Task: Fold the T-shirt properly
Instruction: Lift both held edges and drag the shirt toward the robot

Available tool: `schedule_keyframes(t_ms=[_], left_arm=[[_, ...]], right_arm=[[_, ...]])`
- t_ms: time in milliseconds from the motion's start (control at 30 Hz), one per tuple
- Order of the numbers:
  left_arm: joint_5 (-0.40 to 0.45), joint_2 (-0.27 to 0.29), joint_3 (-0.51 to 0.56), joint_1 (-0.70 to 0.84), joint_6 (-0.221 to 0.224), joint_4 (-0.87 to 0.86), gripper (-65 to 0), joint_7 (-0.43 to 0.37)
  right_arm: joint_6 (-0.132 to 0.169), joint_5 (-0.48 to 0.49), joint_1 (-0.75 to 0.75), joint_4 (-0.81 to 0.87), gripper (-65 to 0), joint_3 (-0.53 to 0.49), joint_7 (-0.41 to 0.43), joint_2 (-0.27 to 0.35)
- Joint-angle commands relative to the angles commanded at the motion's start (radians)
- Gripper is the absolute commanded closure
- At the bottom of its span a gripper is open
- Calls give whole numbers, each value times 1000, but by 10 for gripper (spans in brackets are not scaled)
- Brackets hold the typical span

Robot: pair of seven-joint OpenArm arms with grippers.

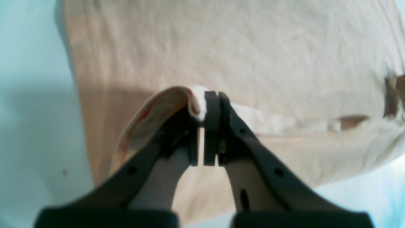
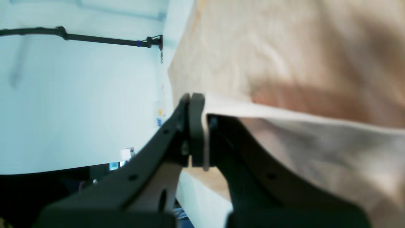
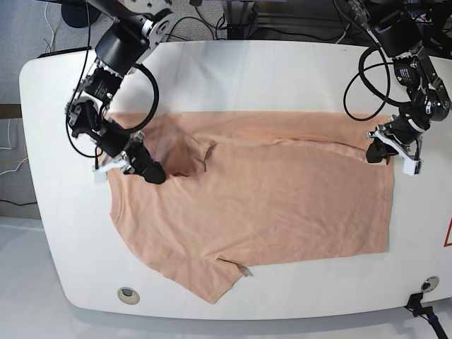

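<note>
The T-shirt [image 3: 261, 205] lies spread across the white desk [image 3: 240, 70], its far edge lifted. The right pincer pinches the hem corner and the left pincer pinches a fold near the collar. A black jointed pole sticks out past the desk's edge, apart from the cloth.

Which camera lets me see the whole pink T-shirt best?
The base view: the peach-pink, short-sleeved cotton T-shirt lies spread over the white table, sleeves and all. The left wrist view shows only wrinkled cloth and a pinched fold; the right wrist view shows a blurry lifted edge.
</note>
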Motion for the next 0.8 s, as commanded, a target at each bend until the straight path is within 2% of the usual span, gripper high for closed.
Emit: schedule_keyframes(t_ms=[67, 433, 500, 600, 633, 700, 800], left_arm=[[0, -18, 3, -2, 0, -9, 0, -3], [0, -21, 6, -41, 0, -31, 0, -5], [0, -35, 6, -58, 0, -37, -7, -5], [9, -63, 28, -64, 0, -35, -246, -6], [25, -71, 34, -66, 0, -35, -288, -6], [57, -78, 40, -74, -5, -28, -309, -6], [118, -95, 40, -77, -8, 35, -309, -8]], right_arm=[[0, 0, 21, -29, 0, 0, 5, 18], [-2, 0, 34, -37, 0, 0, 18, 25], [-3, 0, 34, -37, -102, 0, 18, 25], [-3, 0, 34, -37, -279, -2, 18, 26], [-3, 0, 34, -37, -333, -5, 18, 28], [-3, 2, 29, -31, -419, -64, 18, 68], [2, 3, 17, -2, -434, -161, 20, 121]])
